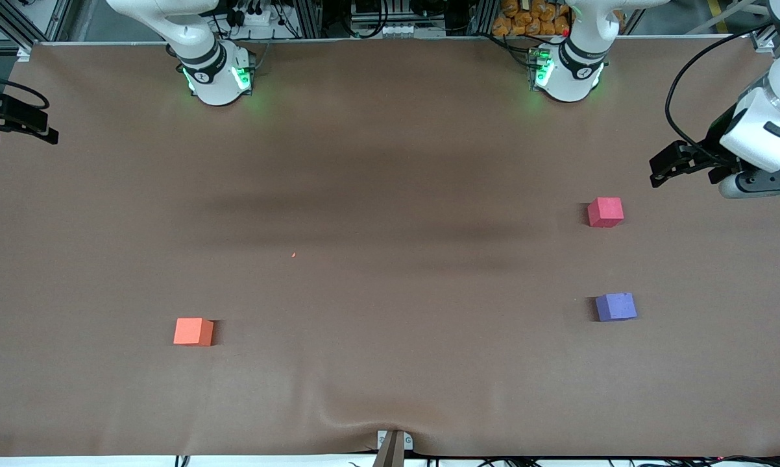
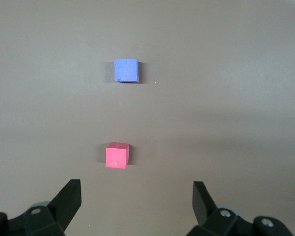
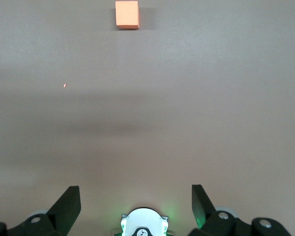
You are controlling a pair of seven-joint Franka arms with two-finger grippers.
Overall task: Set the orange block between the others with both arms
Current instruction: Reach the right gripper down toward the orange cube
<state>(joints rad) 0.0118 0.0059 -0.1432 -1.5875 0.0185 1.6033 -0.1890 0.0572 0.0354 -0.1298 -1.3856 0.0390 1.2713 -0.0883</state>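
Brown table (image 1: 390,162): orange block (image 1: 193,331), pinkish-red cube (image 1: 605,212), purple cube (image 1: 616,307), well apart.

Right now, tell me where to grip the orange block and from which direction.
Grip the orange block across two opposite vertical sides, coming straight down from above. It is a small cube sitting flat on the table with open space all around it.
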